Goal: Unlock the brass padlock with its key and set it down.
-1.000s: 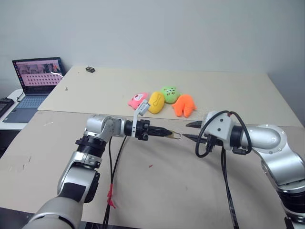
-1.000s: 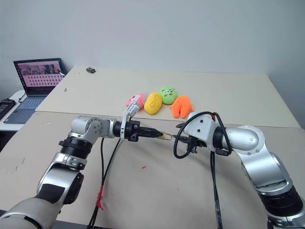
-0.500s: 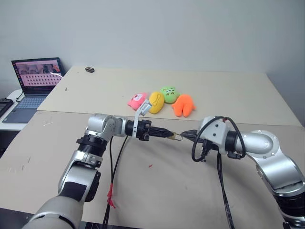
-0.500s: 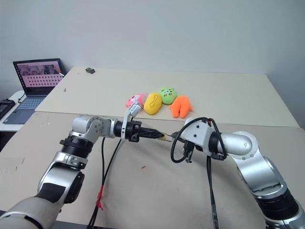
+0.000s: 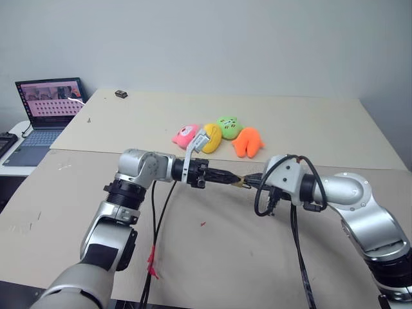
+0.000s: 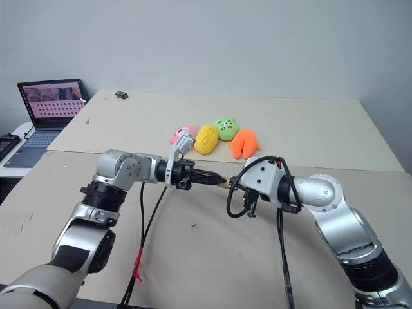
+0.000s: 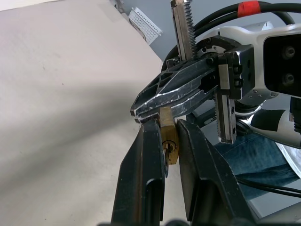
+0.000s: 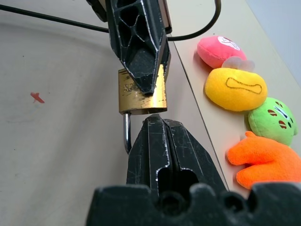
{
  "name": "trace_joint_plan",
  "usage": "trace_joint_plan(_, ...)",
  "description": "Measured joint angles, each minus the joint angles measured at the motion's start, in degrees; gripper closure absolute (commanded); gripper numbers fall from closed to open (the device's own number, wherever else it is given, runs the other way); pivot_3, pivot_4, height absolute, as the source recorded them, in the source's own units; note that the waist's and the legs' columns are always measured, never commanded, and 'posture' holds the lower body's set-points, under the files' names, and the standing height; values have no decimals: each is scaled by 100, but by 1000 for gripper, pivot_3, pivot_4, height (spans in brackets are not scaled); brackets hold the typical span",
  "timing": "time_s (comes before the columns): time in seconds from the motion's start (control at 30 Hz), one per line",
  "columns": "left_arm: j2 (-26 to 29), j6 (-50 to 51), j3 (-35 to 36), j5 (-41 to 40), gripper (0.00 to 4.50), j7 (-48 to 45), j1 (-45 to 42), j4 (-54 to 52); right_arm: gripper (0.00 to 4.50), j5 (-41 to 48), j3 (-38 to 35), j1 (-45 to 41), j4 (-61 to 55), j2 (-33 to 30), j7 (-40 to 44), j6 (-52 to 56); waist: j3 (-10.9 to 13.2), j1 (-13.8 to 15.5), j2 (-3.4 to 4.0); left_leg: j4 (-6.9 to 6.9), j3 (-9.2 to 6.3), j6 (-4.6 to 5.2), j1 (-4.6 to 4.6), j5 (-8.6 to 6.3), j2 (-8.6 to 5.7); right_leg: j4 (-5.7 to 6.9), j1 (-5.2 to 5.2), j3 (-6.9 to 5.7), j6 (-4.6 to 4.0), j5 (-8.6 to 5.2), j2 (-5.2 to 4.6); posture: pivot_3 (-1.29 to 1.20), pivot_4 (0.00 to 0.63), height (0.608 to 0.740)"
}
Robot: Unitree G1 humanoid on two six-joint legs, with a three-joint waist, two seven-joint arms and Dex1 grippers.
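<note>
The brass padlock hangs above the table, pinched by its body between the black fingers of my left gripper, keyhole facing the left wrist camera. My right gripper meets it from the right. Its jaws are shut at the shackle end, tips touching the body. One thin silvery shackle leg shows beside those tips; the rest of the loop is hidden behind them. The key is in the keyhole.
Pink, yellow, green and orange plush toys lie in a row just behind the grippers. An open laptop stands far left, and a small dark object rests at the table's back. Black cables hang under both arms.
My right gripper, open and a little to the right a second ago, has closed and shifted left onto the padlock's shackle end. The left gripper holds the padlock about where it was.
</note>
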Motion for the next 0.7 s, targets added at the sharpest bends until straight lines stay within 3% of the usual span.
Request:
trace_joint_plan(0.37, -7, -86, -9, 9, 4464, 9, 0, 44, 4472, 251, -16, -7, 25, 25, 63, 195, 0, 1, 0, 0, -1, 0, -1, 0, 0, 0, 0, 0, 0, 0, 0, 0, 150, 650)
trace_joint_plan(0.7, 17, -147, -183, 31, 4464, -72, 9, -59, 4472, 1442, -412, 95, 809, 335, 514, 763, 0, 1, -1, 1, 0, 0, 0, 0, -1, 1, 2, 0, -1, 0, 1, 0, 150, 650)
